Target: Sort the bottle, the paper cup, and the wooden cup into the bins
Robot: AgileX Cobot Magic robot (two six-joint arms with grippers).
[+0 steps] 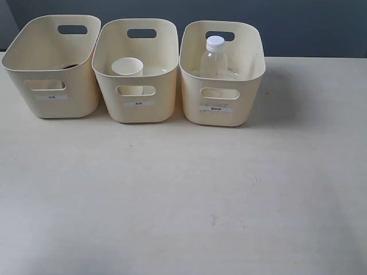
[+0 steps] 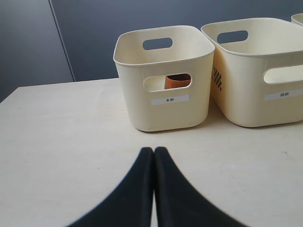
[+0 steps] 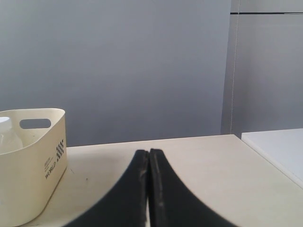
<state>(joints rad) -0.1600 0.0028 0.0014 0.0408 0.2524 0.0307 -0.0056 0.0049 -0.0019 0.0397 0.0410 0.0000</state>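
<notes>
Three cream bins stand in a row at the back of the table. The clear bottle with its white cap stands upright in the right bin. The white paper cup sits in the middle bin. In the left bin only a dark sliver of the wooden cup shows; through the handle cut-out the wooden cup is brown. My left gripper is shut and empty, well short of that bin. My right gripper is shut and empty beside the right bin. Neither arm shows in the exterior view.
A wide stretch of pale wooden table lies in front of the bins. A grey wall stands behind them. A white surface adjoins the table's edge in the right wrist view.
</notes>
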